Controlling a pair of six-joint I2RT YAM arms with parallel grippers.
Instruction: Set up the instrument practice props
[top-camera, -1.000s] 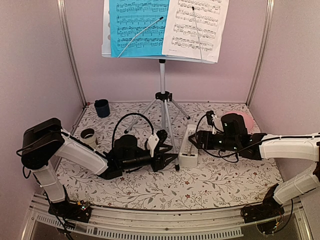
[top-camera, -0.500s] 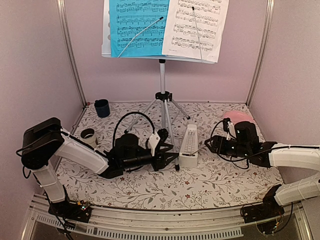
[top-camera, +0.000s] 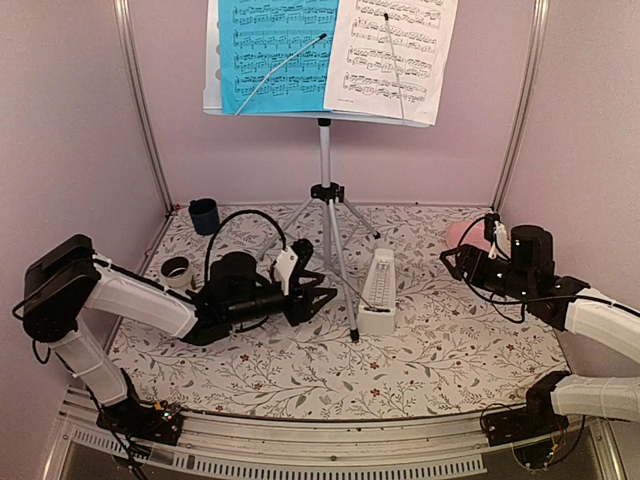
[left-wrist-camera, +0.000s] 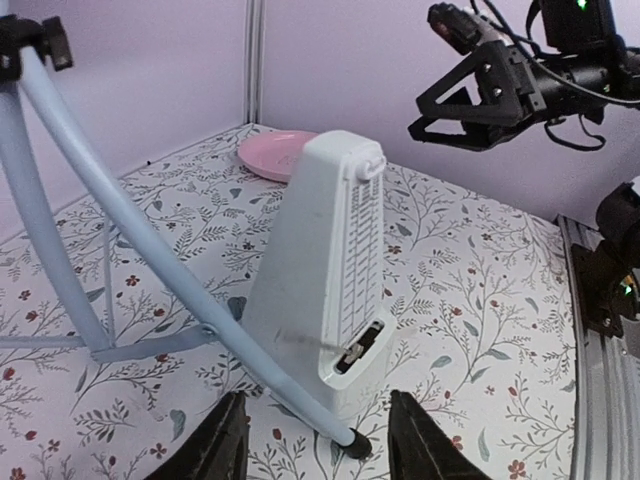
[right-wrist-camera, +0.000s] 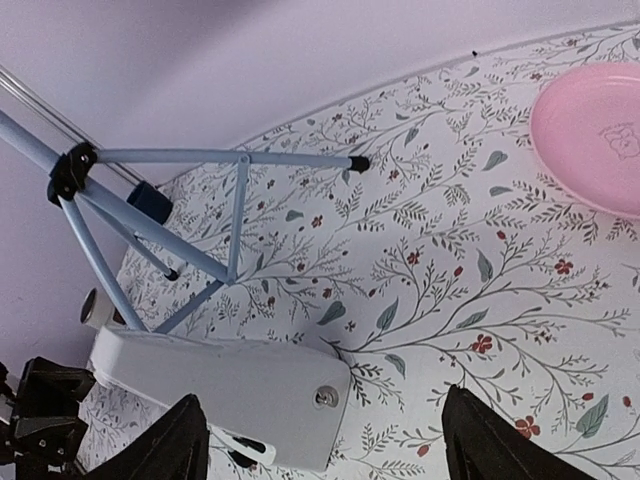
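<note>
From above, the right hand (top-camera: 455, 262) has backed away from the metronome (top-camera: 377, 290) toward the plate (top-camera: 466, 232). It is open and empty. The left hand (top-camera: 318, 298) has slid a little left, about half open, gripping nothing. The metronome now stands free on the bench (top-camera: 450, 350), just beside the front leg of the stand (top-camera: 325, 190). The blue sheet (top-camera: 278, 50) and white sheet (top-camera: 392, 50) sit on the stand, so the setup looks close to done.

In the left wrist view, the metronome (left-wrist-camera: 330, 260) stands upright with its long axis vertical and its narrow end up. Its scaled face is turned toward the near edge. The stand's leg crosses in front of it, between this hand's spread fingers (left-wrist-camera: 225, 440).

In the right wrist view, the metronome (right-wrist-camera: 220, 395) is well clear of the parted fingers (right-wrist-camera: 170, 440).
</note>
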